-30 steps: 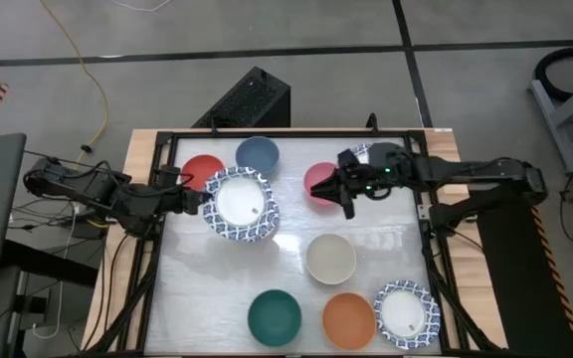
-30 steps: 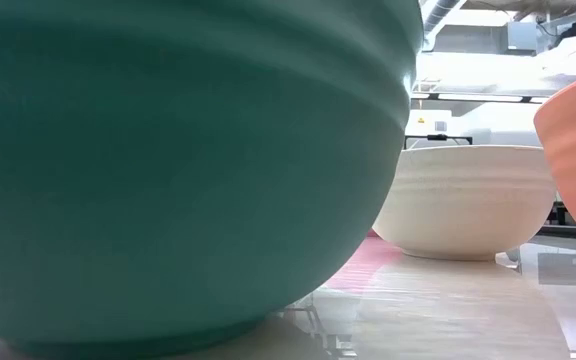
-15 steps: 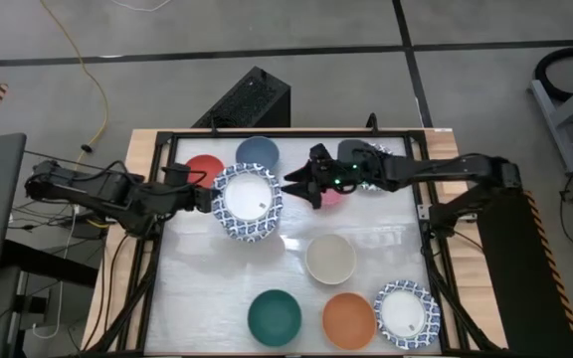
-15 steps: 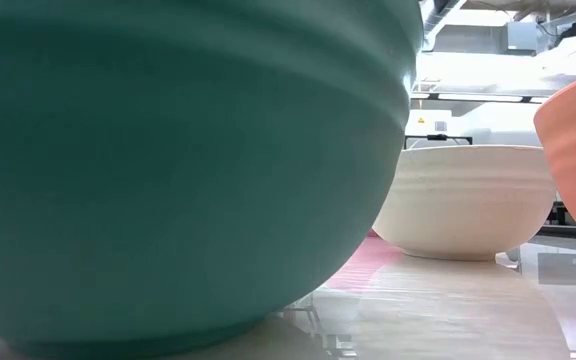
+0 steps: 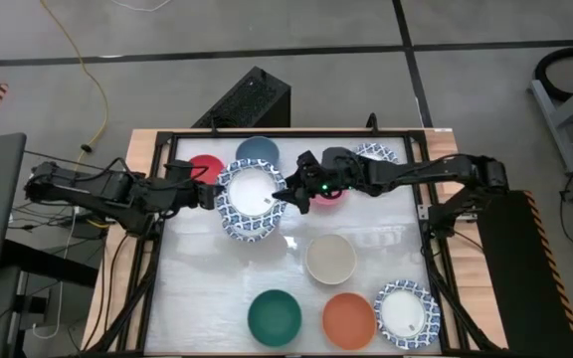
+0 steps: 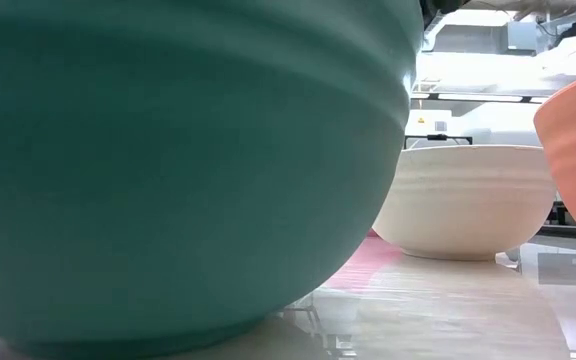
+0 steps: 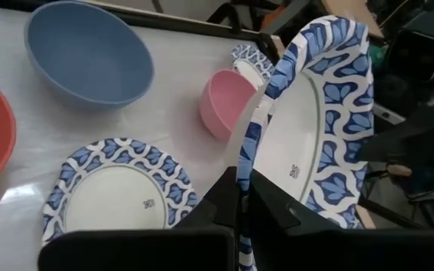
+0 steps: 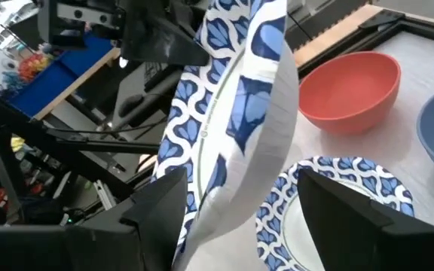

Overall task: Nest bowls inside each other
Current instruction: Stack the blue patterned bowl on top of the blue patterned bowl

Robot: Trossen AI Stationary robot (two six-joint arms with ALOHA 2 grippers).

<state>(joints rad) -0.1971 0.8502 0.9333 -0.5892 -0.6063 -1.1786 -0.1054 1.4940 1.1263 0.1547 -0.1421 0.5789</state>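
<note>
A: Left wrist view: what does the left gripper (image 7: 241,197) hold?

B: Clamped on a blue-patterned plate's (image 7: 307,120) rim, lifting it above a second patterned plate (image 7: 115,197), probably for nesting.

A: And the right gripper (image 8: 236,207)?

B: Spread wide, straddling the raised rim, gripping nothing.

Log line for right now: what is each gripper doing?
left gripper: shut on raised patterned plate | right gripper: open, straddling that plate's rim | below: second patterned plate on table

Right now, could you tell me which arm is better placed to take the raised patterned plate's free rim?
Right: its open fingers already straddle the raised patterned plate, whose opposite rim the left fingers pinch.
</note>
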